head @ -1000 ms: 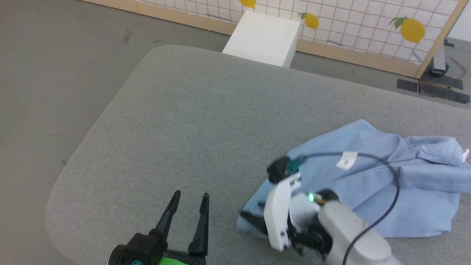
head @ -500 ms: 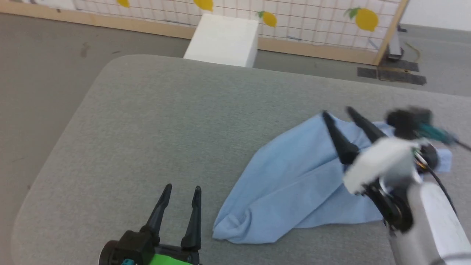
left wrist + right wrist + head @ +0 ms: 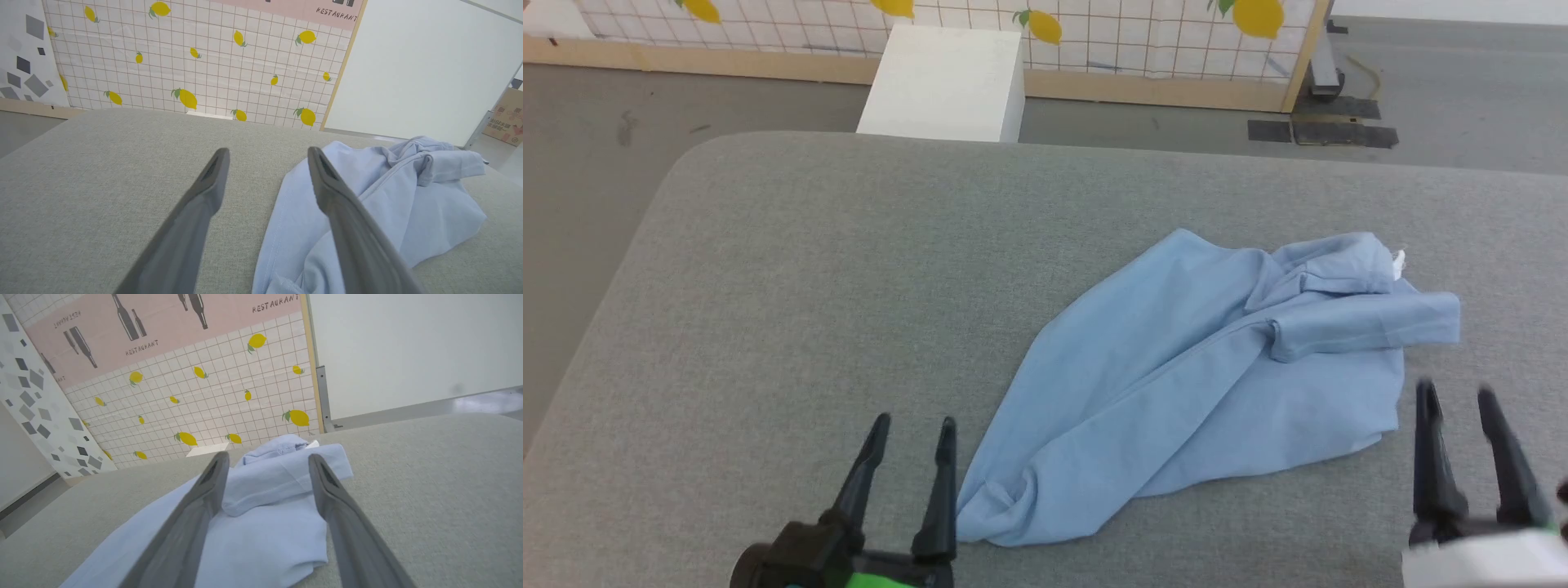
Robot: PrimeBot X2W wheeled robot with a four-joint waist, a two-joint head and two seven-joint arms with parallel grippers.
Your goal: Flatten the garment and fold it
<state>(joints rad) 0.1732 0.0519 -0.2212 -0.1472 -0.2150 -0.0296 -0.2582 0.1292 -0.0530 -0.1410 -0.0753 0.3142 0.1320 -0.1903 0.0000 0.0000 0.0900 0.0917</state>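
While both pairs stand parted with nothing between them, the left fingers (image 3: 937, 490) rise from the lower left of the head view, two long dark prongs pointing up the view and spread a moderate way; they grip nothing; the right-hand tip lies just beside the bunched near corner of the garment (image 3: 1201, 376), though whether it touches the fabric cannot be told. The right fingers (image 3: 1431, 465) rise from the lower right, likewise apart and empty, their tips just short of the garment's near right edge; in the right wrist view the light blue fabric shows between and beyond them, none of it pinched.

The garment, a light blue shirt of soft fabric, lies crumpled on the grey table (image 3: 849, 269), to the right of the middle; it spreads on a slant from the bunched corner by the left fingers up to a heap of folds at the far right; there a short sleeve with a stitched hem sticks out to the right, and a small bit of white shows at the top of the heap; long creases run along its length.

The table has a cloth-like top and a rounded far left corner; beyond its far edge a white box (image 3: 943, 82) stands on the grey floor (image 3: 605, 106); behind the box runs a wood-framed screen (image 3: 1143, 41) of white grid printed with yellow lemons.
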